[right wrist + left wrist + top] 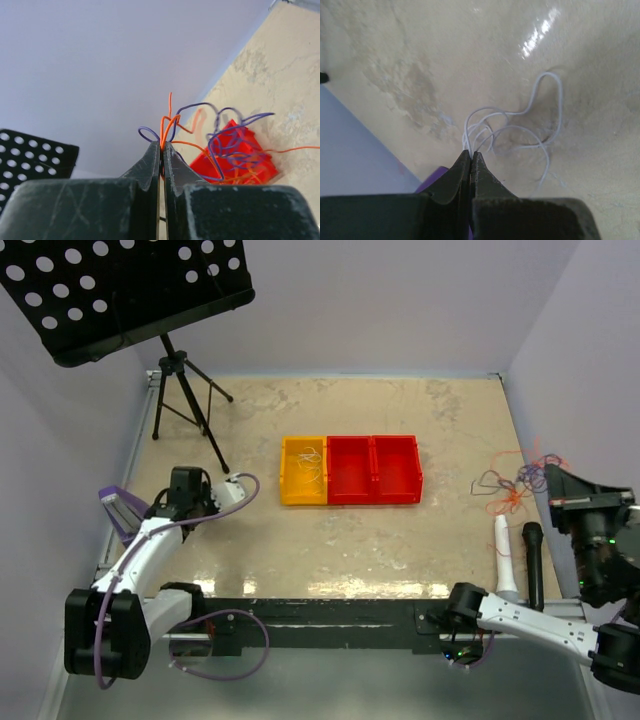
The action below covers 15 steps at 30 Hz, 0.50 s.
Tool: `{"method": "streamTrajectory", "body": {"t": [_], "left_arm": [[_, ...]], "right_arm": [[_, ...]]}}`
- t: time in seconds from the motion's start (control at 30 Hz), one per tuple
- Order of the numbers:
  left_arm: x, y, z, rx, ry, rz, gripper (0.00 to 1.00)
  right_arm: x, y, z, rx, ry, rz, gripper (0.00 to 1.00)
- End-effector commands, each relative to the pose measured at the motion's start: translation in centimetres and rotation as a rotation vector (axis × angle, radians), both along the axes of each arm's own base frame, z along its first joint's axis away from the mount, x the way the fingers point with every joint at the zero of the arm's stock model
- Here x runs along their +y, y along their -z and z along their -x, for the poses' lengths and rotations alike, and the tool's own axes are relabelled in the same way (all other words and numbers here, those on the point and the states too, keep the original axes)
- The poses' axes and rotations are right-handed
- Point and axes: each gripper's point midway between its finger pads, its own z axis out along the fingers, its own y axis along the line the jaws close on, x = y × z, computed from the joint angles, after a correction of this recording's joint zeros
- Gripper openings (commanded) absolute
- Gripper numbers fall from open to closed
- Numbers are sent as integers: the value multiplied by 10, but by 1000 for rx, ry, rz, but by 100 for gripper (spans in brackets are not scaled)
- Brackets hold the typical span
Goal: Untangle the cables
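Currently white: thin white wire loops (pixel 540 107), grasped by the clenched left pincer (pixel 471 152), trailing onto the beige tabletop (pixel 470 45).
Tangle: thin orange-and-purple wire tangle (pixel 220 145), far right, clamped in the closed right pincer (pixel 162 145).
Step advice: draw one colour out slowly, easing whenever loops tighten.
Beyond: yellow plastic bin (pixel 303 498) holding more white strands.

Open tabletop (pixel 400 550) spans the near half; bins (pixel 350 498) sit mid-table, a tripod (pixel 190 400) far left.
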Motion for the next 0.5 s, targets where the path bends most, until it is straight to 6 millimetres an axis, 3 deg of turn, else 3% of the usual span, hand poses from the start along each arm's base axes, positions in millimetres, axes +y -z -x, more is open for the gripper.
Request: {"method": "streamTrajectory", "body": {"t": [0.0, 0.07, 0.13, 0.2, 0.33, 0.47], "left_arm": [[13, 4, -2, -33, -13, -46, 0], [-4, -13, -10, -44, -7, 57, 0], [-35, -38, -15, -22, 40, 228, 0], [-60, -78, -26, -36, 72, 371, 0], [-106, -179, -45, -136, 203, 605, 0], [-141, -240, -50, -156, 307, 788, 0]], "right_arm": [[-49, -29, 17, -49, 110, -14, 0], [-35, -26, 11, -34, 78, 14, 0], [-13, -15, 3, -10, 36, 39, 0], [10, -3, -5, 16, -9, 54, 0], [43, 12, -17, 47, -65, 86, 0], [61, 13, -22, 40, -103, 109, 0]]}}
